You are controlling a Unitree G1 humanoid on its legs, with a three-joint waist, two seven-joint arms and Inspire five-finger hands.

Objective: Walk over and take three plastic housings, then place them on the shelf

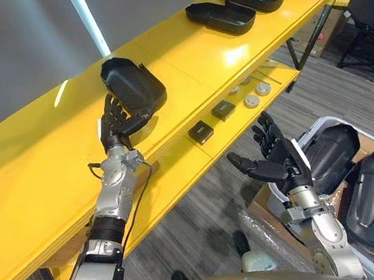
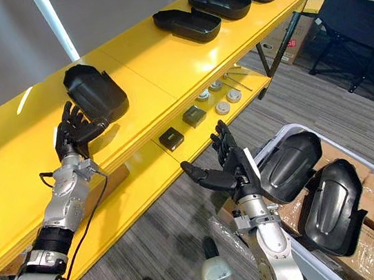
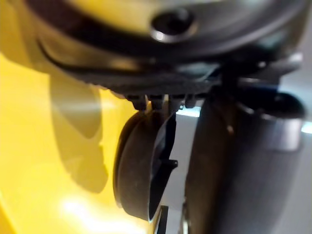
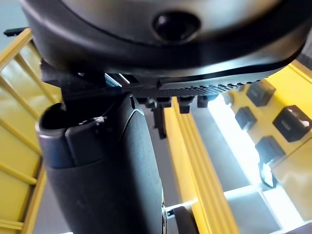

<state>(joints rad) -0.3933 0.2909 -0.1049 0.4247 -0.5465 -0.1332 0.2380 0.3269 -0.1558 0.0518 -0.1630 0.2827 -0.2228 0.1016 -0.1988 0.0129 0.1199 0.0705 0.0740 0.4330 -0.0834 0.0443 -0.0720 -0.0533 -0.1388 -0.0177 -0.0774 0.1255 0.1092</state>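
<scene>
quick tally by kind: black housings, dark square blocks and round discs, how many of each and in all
black housings: 6 (4 on the top shelf, 2 in the bin)
dark square blocks: 4
round discs: 4
total: 14

The left hand [image 1: 117, 127] was raised at the yellow shelf [image 1: 33, 182], fingers spread, its thumb against the near edge of a black housing [image 1: 134, 83] lying on the top board. Three more housings [image 1: 221, 17] lay in a row at the far end. The right hand [image 1: 278, 160] hung with fingers spread beside a white bin [image 1: 325, 120] holding two further housings [image 1: 333, 149].
</scene>
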